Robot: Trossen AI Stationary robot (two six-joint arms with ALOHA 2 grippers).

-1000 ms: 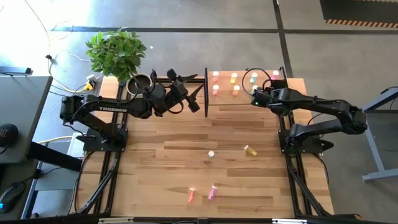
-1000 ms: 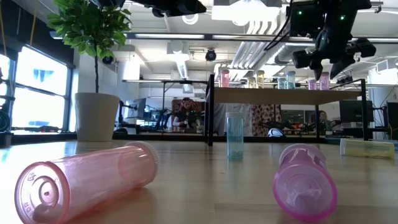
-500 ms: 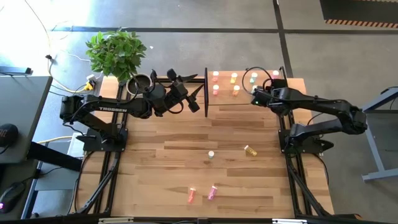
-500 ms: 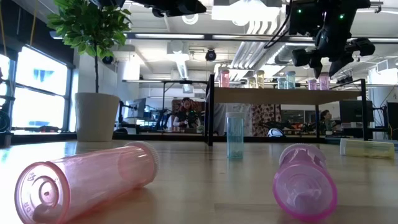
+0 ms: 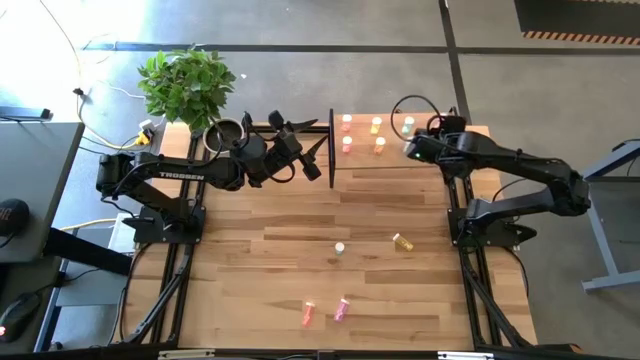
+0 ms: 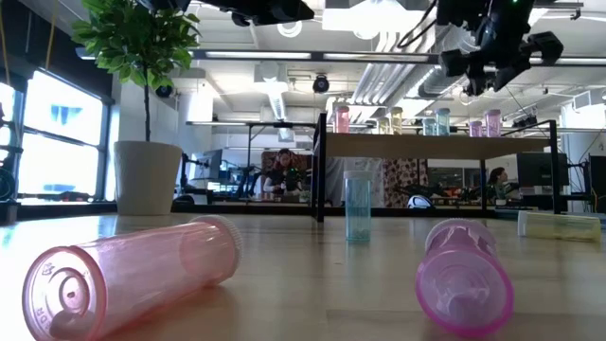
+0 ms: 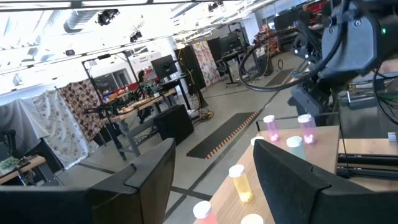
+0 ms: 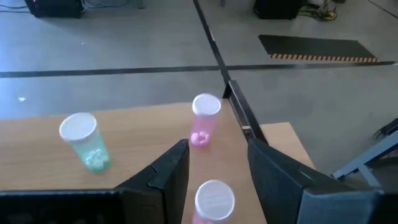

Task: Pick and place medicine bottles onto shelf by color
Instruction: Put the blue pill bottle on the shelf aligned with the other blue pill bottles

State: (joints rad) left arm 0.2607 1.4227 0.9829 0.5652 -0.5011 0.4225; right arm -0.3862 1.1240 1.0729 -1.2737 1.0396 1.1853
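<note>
The shelf (image 5: 365, 160), a light-wood board on black posts, stands at the table's far right. Red-pink (image 5: 347, 122), yellow (image 5: 376, 125) and pale green (image 5: 408, 125) medicine bottles stand upright on it. My right gripper (image 8: 217, 149) hangs open above its right end, over two magenta bottles (image 8: 214, 199) (image 8: 205, 118) and beside a green one (image 8: 84, 140). My left gripper (image 5: 315, 160) waits open, held high by the shelf's left post. On the table a pale bottle (image 5: 340, 248) stands upright, while yellow (image 5: 403, 242), red-pink (image 5: 308, 314) and magenta (image 5: 341, 308) bottles lie on their sides.
A potted plant (image 5: 188, 85) stands at the table's far left corner. The shelf's black left post (image 5: 331, 150) rises right beside my left gripper. Open tabletop lies between the shelf and the lying bottles.
My right gripper has risen straight up from the magenta bottles on the shelf's right end; the bottles stay standing on the board. My left arm has kept still.
</note>
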